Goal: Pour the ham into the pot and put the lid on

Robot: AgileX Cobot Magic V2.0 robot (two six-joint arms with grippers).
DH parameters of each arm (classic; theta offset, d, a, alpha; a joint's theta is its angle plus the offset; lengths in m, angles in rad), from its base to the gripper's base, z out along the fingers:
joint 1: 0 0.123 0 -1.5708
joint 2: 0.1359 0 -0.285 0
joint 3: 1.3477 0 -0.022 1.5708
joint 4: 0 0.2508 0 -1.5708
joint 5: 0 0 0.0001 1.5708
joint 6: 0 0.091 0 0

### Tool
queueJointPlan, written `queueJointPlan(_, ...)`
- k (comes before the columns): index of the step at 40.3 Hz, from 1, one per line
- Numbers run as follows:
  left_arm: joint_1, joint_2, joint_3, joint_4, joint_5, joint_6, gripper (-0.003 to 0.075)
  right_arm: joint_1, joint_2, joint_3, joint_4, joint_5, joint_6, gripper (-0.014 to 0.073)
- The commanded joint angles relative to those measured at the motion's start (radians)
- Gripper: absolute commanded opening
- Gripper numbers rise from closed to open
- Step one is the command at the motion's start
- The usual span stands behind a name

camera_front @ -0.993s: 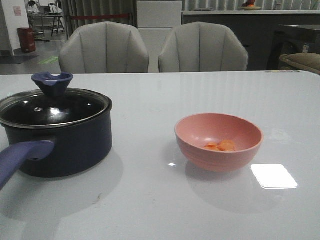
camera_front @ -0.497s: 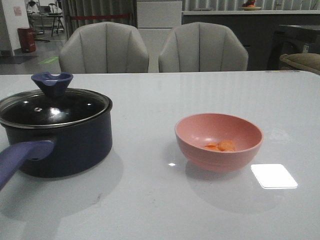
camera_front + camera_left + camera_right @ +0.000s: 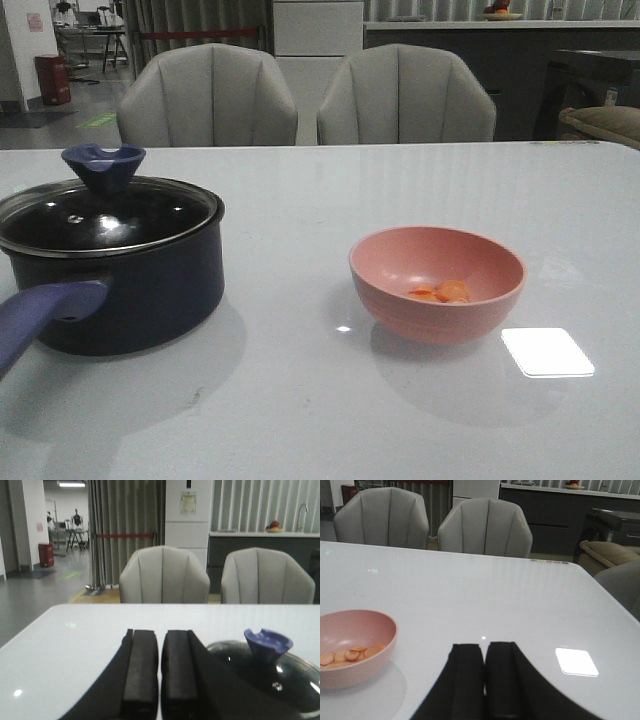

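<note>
Remaining unmoved, lid, pot, ham

Both grippers slightly open, empty.

The pot has its handle cut off at the front view's left edge. In the left wrist view, the lid runs past the lower right corner. The pink bowl is clipped at the right wrist view's left edge.

Perhaps showroom: chairs, barrier rope
</note>
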Motion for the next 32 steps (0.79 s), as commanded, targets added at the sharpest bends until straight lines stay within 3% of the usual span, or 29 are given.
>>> queueJointPlan(1, 0.002, -0.018, -0.005, -0.004, -0.159, -0.009, 0.0121, 0.0, -0.02, -0.006, -0.01, -0.086, -0.007, 0.015)
queueJointPlan(7, 0.002, 0.008, -0.125, 0.007, -0.087, -0.009, 0.0121, 0.0, -0.02, -0.006, -0.01, -0.086, -0.007, 0.015)
queueJointPlan(20, 0.002, 0.247, -0.417, 0.005, 0.367, -0.009, 0.0121, 0.0, -0.02, -0.006, -0.01, -0.086, -0.007, 0.015)
queueJointPlan(32, 0.002, 0.349, -0.414, -0.021, 0.385, -0.009, 0.0121, 0.0, -0.02, -0.006, -0.01, -0.086, -0.007, 0.015)
